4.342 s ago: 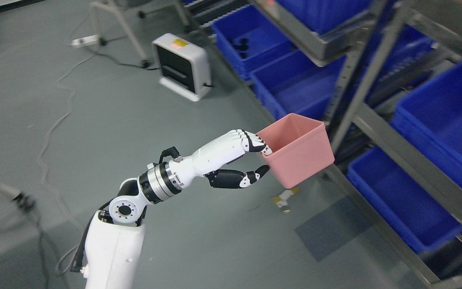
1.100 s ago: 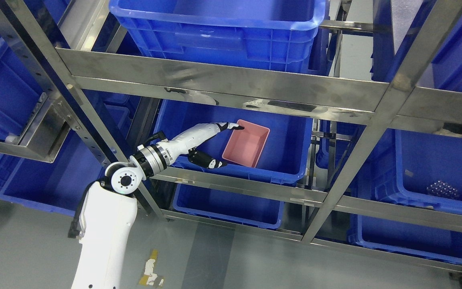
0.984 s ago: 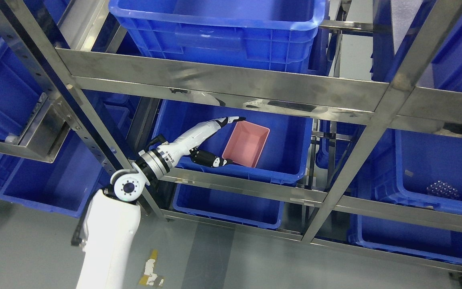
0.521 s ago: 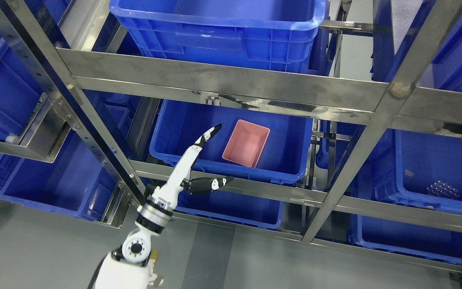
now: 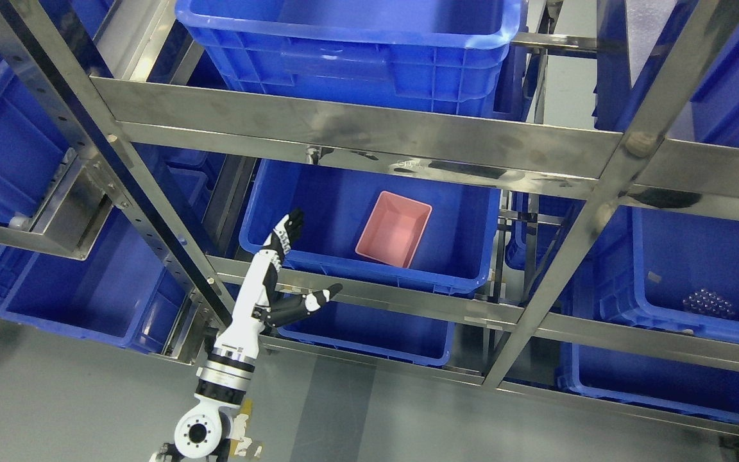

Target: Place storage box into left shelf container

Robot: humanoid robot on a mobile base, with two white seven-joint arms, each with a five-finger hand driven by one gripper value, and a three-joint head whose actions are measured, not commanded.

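Note:
The pink storage box (image 5: 394, 228) stands upright inside the blue container (image 5: 318, 192) on the middle level of the centre shelf bay. My left hand (image 5: 289, 260) is open and empty, with fingers spread. It is raised in front of the shelf rail, to the left of and below the pink box, and apart from it. The arm comes up from the bottom edge left of the middle. The right arm does not show.
The steel shelf frame (image 5: 356, 128) crosses the view with posts and rails. Several blue bins sit on other levels: one above (image 5: 344, 45), one below (image 5: 369, 333), and more to the left (image 5: 74, 289) and right (image 5: 696, 269). Grey floor lies below.
My left hand has let go of the pink box, pulled out of the blue container and dropped down and left in front of the shelf. The box stays in the container.

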